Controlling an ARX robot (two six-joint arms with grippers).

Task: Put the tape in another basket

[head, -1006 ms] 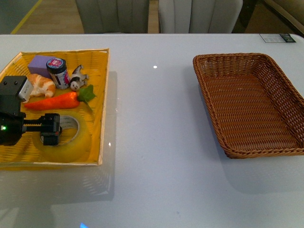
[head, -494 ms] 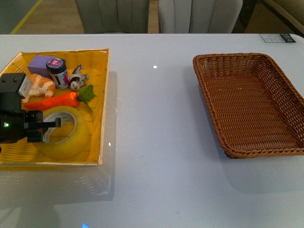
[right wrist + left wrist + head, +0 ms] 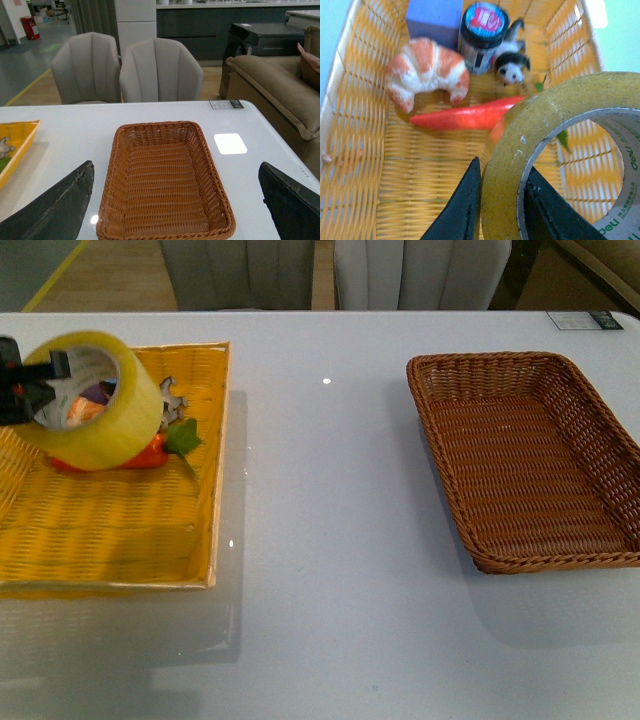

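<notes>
The tape (image 3: 110, 440), a wide yellowish roll with a white printed core, hangs roughly flat above the far part of the yellow tray (image 3: 110, 530). My left gripper (image 3: 40, 380) is shut on it, with one finger inside the core and one outside the wall. The left wrist view shows the tape (image 3: 505, 150) clamped in the gripper (image 3: 502, 200), clear of the tray floor. The dark brown wicker basket (image 3: 530, 455) sits empty at the right. My right gripper (image 3: 176, 170) is open and empty, hovering before the basket (image 3: 165, 185); it does not show in the front view.
Under the tape the tray (image 3: 355, 175) holds a carrot (image 3: 465, 115), a croissant (image 3: 427, 70), a jar (image 3: 481, 30), a panda toy (image 3: 512, 65) and a purple block (image 3: 432, 17). White tabletop (image 3: 320, 490) separates tray and basket. Chairs (image 3: 420, 270) stand behind.
My left gripper has closed on the tape and lifted it off the tray floor, up and toward the tray's far end. The roll has tilted only a little.
</notes>
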